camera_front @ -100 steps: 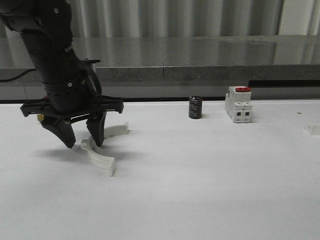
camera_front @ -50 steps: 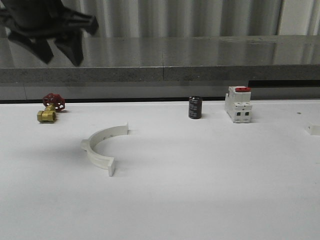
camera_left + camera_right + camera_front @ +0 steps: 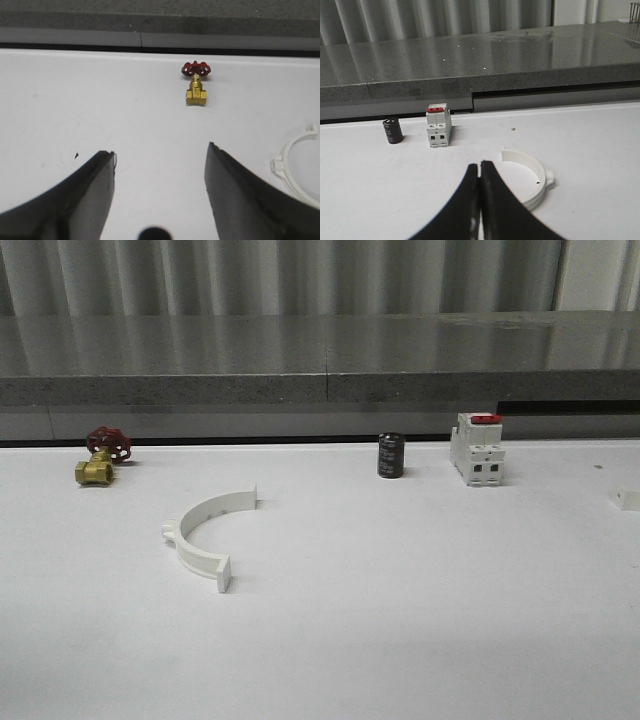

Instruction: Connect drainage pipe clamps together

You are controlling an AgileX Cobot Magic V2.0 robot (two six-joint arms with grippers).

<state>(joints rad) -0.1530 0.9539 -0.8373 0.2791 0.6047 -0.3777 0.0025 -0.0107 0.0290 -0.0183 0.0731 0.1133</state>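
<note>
Clamp halves lie apart, left hand backed off

Clamp half on the left (image 3: 205, 532) lies flat on the white worktop (image 3: 400, 620), curved open toward the right edge, in the left half and a little toward the far edge. A second ago the left arm stood over it with its fingers straddling the band; half a second ago it had lifted clear, and now the front view has no arm over the piece. It sits where it did before, so the release left it undisturbed, but nothing has been joined.

The left hand (image 3: 160, 160) is spread wide and empty, with a brass valve with a red wheel (image 3: 196, 86) ahead of it and the white band at the side. The right hand (image 3: 480, 172) is pressed closed with nothing between its fingers; beyond it rests the other clamp half (image 3: 527, 177), near the breaker with the red switch (image 3: 438, 126) and a black cylinder (image 3: 393, 131).

The two halves are well apart, so I judge one must be carried across. The worktop's middle and near edge are bare, giving open room; the valve, cylinder and breaker line the far edge.
</note>
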